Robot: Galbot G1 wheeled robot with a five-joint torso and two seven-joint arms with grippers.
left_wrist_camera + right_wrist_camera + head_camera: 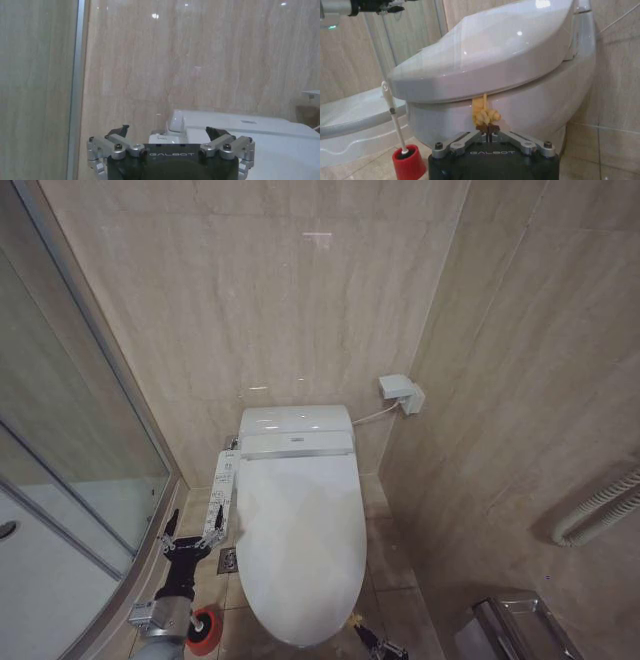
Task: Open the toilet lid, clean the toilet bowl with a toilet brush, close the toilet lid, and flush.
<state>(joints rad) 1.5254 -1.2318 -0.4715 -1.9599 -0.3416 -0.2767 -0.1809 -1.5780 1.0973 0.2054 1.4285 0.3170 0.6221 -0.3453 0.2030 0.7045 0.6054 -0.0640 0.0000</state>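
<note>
Right now your right gripper (489, 130) sits low at the near end of the toilet, fingers pinched together on the knotted yellow loop (484, 112) that hangs from the front edge of the toilet lid (485, 56). The lid lies shut over the toilet bowl (530, 108). The knot looks small and the hold shallow, so if you pull outward rather than up, it could slip free and the lid would drop back. Lift in an arc about the hinge at the far end.

Your left gripper (190, 542) hovers with fingers apart on the left, beside the button panel (223, 480). Watch that it does not bump the panel. The toilet brush (392, 112) stands in its red holder (408, 162) on the floor near left, likely within reach of a careless swing.
</note>
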